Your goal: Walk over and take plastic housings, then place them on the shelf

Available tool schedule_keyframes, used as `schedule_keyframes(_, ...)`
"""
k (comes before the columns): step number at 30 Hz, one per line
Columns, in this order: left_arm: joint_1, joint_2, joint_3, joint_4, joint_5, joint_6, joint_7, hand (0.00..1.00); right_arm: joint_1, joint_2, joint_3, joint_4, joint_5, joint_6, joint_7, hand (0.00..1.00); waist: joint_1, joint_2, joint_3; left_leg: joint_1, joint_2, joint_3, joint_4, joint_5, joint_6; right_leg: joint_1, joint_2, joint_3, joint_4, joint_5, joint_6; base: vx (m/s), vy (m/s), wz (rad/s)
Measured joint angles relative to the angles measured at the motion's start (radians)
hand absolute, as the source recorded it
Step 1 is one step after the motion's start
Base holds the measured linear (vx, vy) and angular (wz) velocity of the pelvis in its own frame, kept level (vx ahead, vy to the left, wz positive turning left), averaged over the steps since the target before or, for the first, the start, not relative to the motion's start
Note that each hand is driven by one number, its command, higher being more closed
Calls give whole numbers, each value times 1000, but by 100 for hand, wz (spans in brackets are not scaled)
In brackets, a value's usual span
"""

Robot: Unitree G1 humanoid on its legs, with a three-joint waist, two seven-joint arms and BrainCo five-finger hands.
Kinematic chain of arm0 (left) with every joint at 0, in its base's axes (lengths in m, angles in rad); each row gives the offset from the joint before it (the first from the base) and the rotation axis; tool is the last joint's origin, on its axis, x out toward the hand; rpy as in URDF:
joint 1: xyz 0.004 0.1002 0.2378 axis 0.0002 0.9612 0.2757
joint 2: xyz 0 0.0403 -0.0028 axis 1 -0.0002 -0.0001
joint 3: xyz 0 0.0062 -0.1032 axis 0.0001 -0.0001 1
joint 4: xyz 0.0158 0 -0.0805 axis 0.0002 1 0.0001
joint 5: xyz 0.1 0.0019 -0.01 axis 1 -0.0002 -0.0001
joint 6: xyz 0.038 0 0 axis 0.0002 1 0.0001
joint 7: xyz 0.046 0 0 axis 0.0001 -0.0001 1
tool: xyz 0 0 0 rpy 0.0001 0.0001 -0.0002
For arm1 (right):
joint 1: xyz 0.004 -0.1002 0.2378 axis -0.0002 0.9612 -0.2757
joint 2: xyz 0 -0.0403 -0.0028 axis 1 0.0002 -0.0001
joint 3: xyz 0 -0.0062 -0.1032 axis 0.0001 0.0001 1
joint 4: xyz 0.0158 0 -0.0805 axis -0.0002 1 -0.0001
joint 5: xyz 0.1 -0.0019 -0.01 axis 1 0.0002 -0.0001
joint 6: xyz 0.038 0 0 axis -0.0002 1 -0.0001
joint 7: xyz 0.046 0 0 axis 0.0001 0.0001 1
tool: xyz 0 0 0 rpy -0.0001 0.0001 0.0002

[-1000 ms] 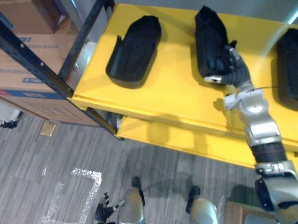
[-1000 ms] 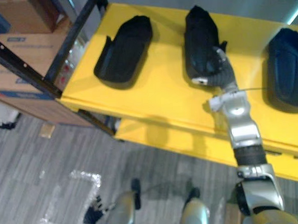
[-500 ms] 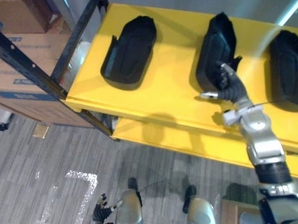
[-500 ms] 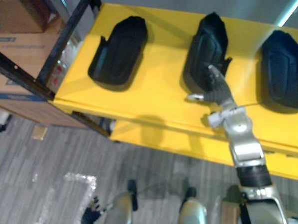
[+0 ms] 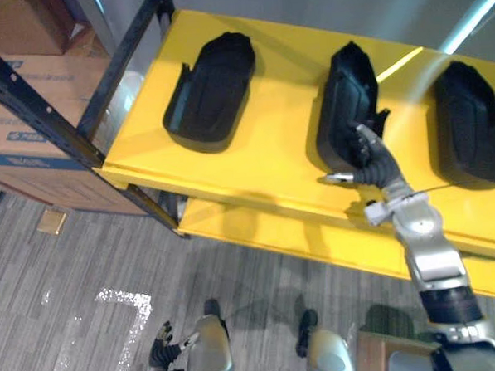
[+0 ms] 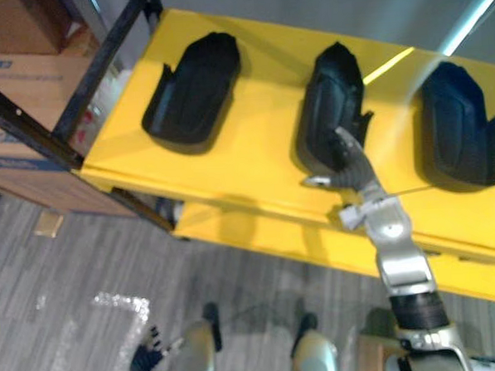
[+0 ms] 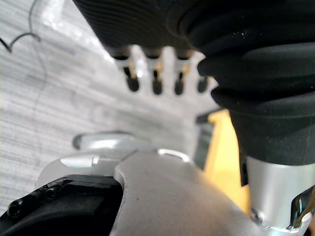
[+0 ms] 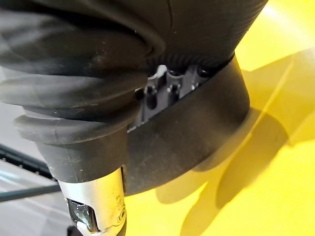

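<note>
Drawn back to the near end of the middle housing (image 5: 347, 105), right hand (image 5: 373, 164) rests straight-fingered there, bare shelf (image 5: 263, 164) alongside; left hand (image 7: 156, 81) hangs slack.

Three plastic housings lie in a row on the shelf (image 5: 263, 160): the left housing (image 5: 211, 89) well apart from the middle housing (image 5: 347, 97), the right housing (image 5: 468, 124) beyond it. The right hand (image 5: 371, 164) rests against the middle housing's near end. A lower shelf board (image 5: 316, 236) sits beneath. Cardboard boxes (image 5: 24, 122) stand left of the shelf, on the floor (image 5: 86, 269).
</note>
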Motion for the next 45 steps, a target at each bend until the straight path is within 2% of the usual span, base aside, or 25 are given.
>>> schedule_keyframes(2,0,0,0,0,0,-1,0,0,-2,2,0,11,-24,-3,-36,0,1,0,0,-2,0,-3,6,-1,1,2,0,-2,1,0,0,-4,-6,3)
schedule_keyframes(9,0,-1,0,-1,0,-4,0,0,-32,17,-2,61,-66,-64,-157,0,-1,2,1,-21,0,-18,19,-4,4,0,0,-15,6,0,0,-25,-5,5)
schedule_keyframes(11,0,-3,0,-1,0,-7,0,0,-39,19,-2,63,-67,-108,-196,0,1,2,1,-21,-1,-18,21,-5,5,1,-2,-14,7,0,1,0,0,0)
schedule_keyframes(12,0,-3,0,-1,0,-8,0,0,-45,21,-3,63,-67,-119,-204,0,1,2,1,-21,-1,-18,22,-5,5,1,-2,-14,7,1,1,0,0,0)
schedule_keyframes(14,0,-4,0,-1,0,-10,-1,0,-72,22,-4,63,-63,-175,-224,0,1,5,3,-20,0,-18,22,-5,5,1,-2,-14,8,1,1,0,0,0)
schedule_keyframes(17,0,-9,0,0,0,-12,-1,0,-90,27,-4,62,-57,-233,-232,0,1,8,5,-21,0,-18,23,-5,5,1,-2,-15,8,1,1,0,0,0)
schedule_keyframes(22,-2,-21,0,-1,0,-22,-2,0,-111,42,-4,29,-11,-354,-254,0,-1,39,21,-38,1,-29,53,-16,6,0,-1,-20,12,0,1,-8,3,3)
schedule_keyframes(25,-2,-22,0,-2,0,-23,-2,0,-112,62,-5,-5,-7,-418,-256,0,-1,40,22,-45,1,-35,60,-25,5,0,-2,-24,13,0,2,-4,2,3)
schedule_keyframes(27,-3,-22,1,-5,0,-23,-2,0,-112,64,-9,-54,-7,-485,-242,0,-6,41,23,-70,1,-50,84,-32,8,-1,-2,-44,13,0,2,-9,9,17)
schedule_keyframes(28,-3,-22,1,-7,1,-23,-2,0,-111,64,-9,-67,-6,-499,-237,0,-5,41,23,-73,1,-52,87,-35,9,-1,-2,-44,13,0,2,-5,16,10)
schedule_keyframes(30,-4,-22,1,-9,1,-24,-2,0,-114,74,-3,-109,18,-547,-180,0,3,41,23,-72,-2,-51,90,-38,10,0,-5,-45,13,0,2,0,0,0)
schedule_keyframes(33,-4,-23,1,-8,3,-25,-2,0,-118,89,31,-148,36,-572,-131,0,3,41,23,-71,-2,-50,90,-38,10,1,-6,-46,13,0,3,0,0,0)
schedule_keyframes(34,-4,-23,1,-2,3,-33,0,0,-120,105,72,-162,68,-588,-92,0,2,41,23,-70,-2,-50,90,-38,10,1,-6,-46,13,1,3,0,0,0)
schedule_keyframes(36,-4,-23,1,4,3,-44,0,0,-123,116,102,-163,75,-588,-69,0,2,41,23,-70,-2,-49,89,-38,10,1,-6,-45,13,1,3,0,0,0)
schedule_keyframes(37,-5,-24,0,11,3,-55,0,0,-134,141,160,-162,75,-588,-25,0,2,41,23,-69,-2,-49,89,-38,10,1,-6,-45,13,1,4,0,0,0)
schedule_keyframes(40,-5,-24,-3,16,2,-62,1,0,-175,170,257,-162,72,-587,14,0,4,41,22,-65,-3,-48,86,-37,10,3,-7,-45,14,1,4,0,0,0)
schedule_keyframes(43,-13,-26,-10,27,1,-66,2,0,-245,224,359,-142,78,-580,73,0,26,42,20,-47,-11,-47,69,-27,11,10,-15,-46,17,0,6,-3,-2,3)
schedule_keyframes(45,-14,-31,-11,44,0,-66,15,0,-287,274,428,-97,101,-564,147,0,32,46,13,-33,-22,-53,49,-17,13,24,-24,-55,17,-4,9,-16,-15,14)
